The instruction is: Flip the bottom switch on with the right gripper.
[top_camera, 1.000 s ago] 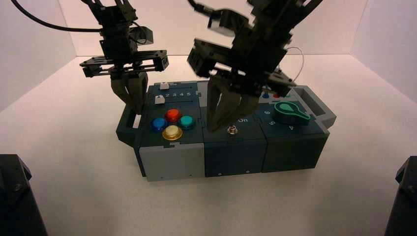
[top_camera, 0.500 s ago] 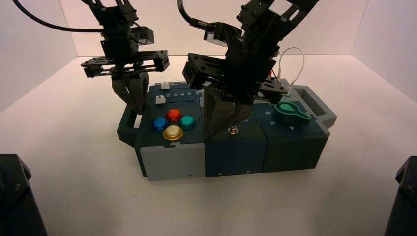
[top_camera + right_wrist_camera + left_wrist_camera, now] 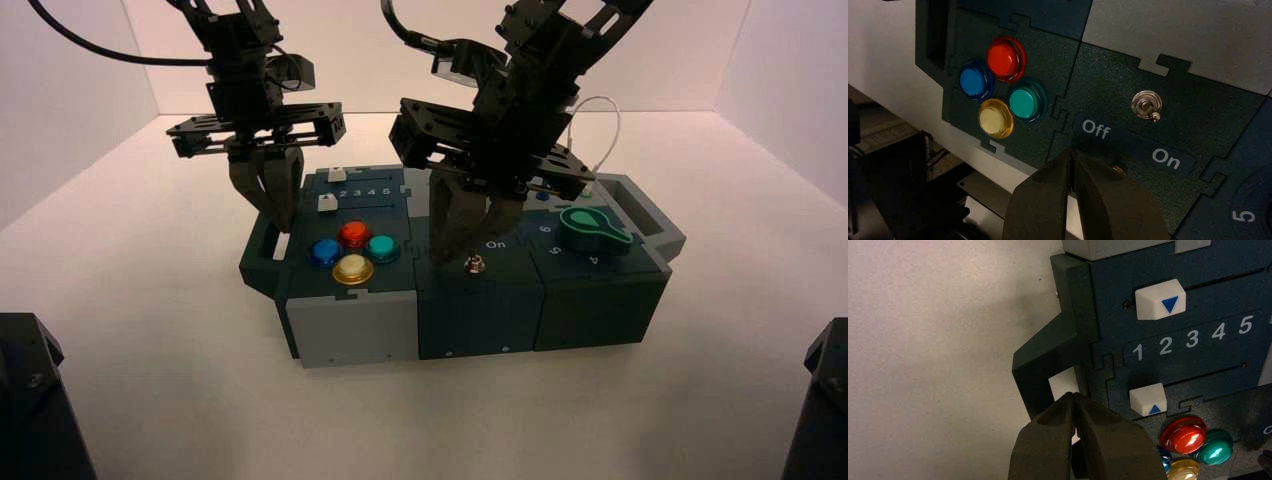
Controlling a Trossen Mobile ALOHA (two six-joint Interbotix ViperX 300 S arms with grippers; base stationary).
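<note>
At the centre of the high view, the right gripper (image 3: 440,258) is hovering, fingers pressed together, just left of the bottom switch (image 3: 474,264), while in the upper left the left gripper (image 3: 283,222) is waiting, also closed, by the box's (image 3: 480,320) left handle (image 3: 262,262). The right wrist view is showing the top switch (image 3: 1147,105), which the right gripper is hiding in the high view, but is itself leaving the bottom switch mostly covered. Beneath, a pale table (image 3: 300,420) is spreading toward plain, light walls (image 3: 400,80).
</note>
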